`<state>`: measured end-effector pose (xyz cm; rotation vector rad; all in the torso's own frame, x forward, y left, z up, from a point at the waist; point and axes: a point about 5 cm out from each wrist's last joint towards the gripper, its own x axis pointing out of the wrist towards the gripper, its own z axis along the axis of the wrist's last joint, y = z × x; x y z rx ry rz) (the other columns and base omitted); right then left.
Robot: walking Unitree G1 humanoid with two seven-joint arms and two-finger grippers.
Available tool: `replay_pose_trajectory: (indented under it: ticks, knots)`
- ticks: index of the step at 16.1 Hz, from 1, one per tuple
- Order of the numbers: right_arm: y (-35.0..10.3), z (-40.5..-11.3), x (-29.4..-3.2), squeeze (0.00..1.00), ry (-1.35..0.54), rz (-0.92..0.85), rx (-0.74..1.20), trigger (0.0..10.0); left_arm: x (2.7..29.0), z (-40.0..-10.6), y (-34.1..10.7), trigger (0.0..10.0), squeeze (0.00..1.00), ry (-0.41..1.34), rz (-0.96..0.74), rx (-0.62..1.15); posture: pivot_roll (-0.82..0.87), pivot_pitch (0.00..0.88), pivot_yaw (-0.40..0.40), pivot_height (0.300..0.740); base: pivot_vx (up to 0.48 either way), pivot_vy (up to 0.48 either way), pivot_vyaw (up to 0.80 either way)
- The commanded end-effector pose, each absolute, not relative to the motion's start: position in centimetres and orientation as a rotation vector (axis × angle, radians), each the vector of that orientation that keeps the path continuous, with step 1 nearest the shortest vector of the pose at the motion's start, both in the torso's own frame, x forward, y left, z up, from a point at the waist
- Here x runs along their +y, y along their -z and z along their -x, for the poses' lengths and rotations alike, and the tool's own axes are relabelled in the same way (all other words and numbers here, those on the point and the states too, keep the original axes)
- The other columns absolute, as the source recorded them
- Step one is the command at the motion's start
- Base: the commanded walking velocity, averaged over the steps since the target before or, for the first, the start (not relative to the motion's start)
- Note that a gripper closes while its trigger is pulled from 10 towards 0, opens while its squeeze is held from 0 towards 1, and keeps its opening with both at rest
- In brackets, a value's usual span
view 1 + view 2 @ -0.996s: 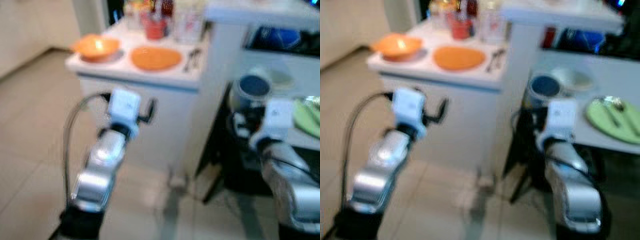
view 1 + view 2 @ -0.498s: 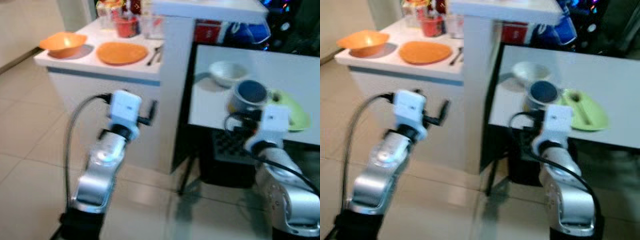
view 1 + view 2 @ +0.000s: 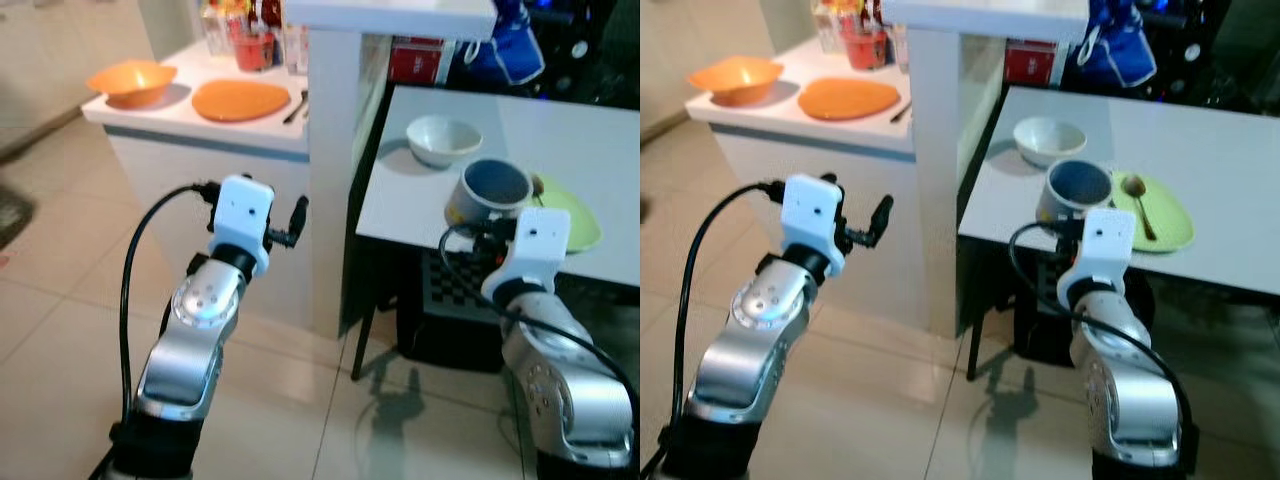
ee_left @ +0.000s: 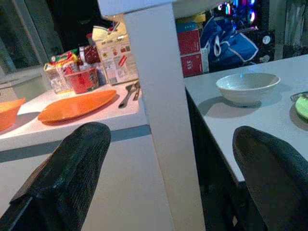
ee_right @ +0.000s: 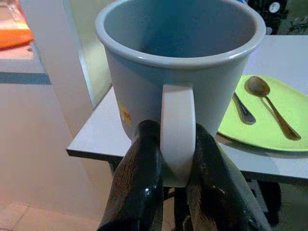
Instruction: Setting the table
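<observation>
Right gripper (image 5: 175,163) has its jaws pinching the handle of a grey mug (image 5: 180,62), holding it up at the near edge of the white tabletop (image 3: 1230,170). Just past the mug there's a green plate (image 3: 1165,215) with a spoon (image 3: 1138,203) on it, and a white bowl (image 3: 1048,138) a bit further back. Left gripper (image 4: 168,183) hangs in front of the counter with jaws spread wide, nothing in them. Over on that counter (image 3: 190,125) sit an orange plate (image 3: 240,99) and an orange bowl (image 3: 132,80).

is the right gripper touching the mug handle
Touching: the right wrist view shows the right gripper with both fingers pressed against the mug handle.
</observation>
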<state>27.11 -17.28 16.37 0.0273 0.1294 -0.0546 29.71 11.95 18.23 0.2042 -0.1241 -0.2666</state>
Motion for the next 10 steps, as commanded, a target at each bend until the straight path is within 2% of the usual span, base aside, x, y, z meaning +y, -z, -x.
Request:
replay_pose_trajectory:
  ticks: [1,3,10]
  knots:
    - [-16.9,-27.4,-16.7,0.00,0.000,-0.029,0.103,10.0,11.7,-29.7,-18.8,10.0,0.00,0.283,-0.202,-0.145,-0.06,0.000,0.001,0.740,0.405,0.000,0.00]
    - [-16.8,-27.5,-15.5,0.00,-0.087,-0.026,0.106,10.0,11.7,-29.7,-18.8,10.0,0.00,0.295,-0.203,-0.145,-0.05,0.000,-0.007,0.740,0.403,0.000,0.00]
    - [-16.4,-28.0,-14.5,0.00,-0.194,-0.051,0.125,10.0,11.9,-29.5,-18.8,10.0,0.00,0.292,-0.195,-0.144,-0.05,0.000,-0.021,0.740,0.410,0.000,0.00]
